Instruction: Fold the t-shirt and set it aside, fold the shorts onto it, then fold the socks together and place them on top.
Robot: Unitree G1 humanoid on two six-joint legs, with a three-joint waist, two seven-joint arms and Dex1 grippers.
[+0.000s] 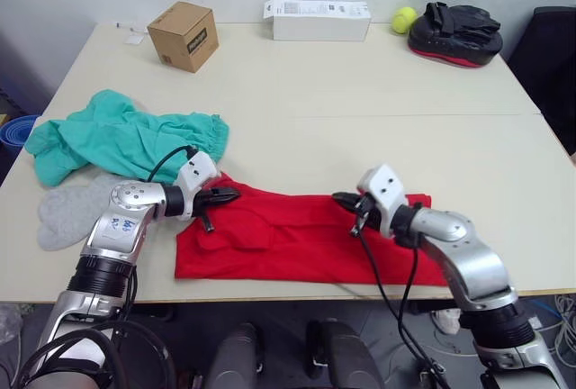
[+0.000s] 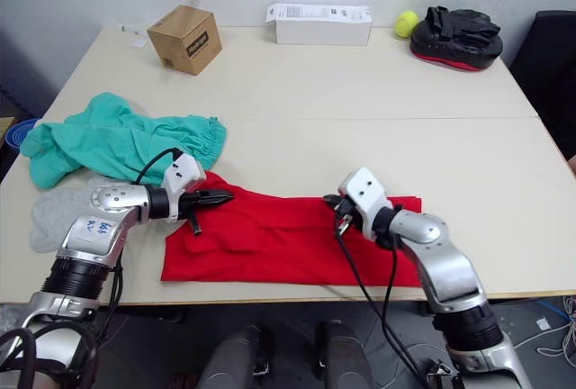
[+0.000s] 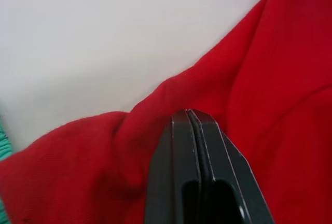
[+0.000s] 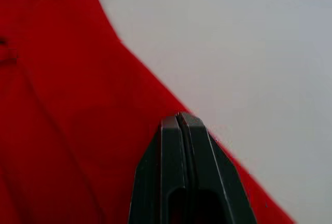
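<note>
Behind t-shirt: shorts, box.

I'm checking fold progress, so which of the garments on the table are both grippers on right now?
The red t-shirt, along the near table edge. The left gripper and right gripper sit on its far edge; teal shorts and grey socks lie apart.

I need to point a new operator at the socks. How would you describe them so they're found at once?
Start at the pale tabletop and go to its near corner on the robot's left, beside the crumpled teal-green cloth shorts. The light grey knit socks lie there, partly under the shorts' edge: far smaller than the shorts or the bright red cloth t-shirt.
</note>
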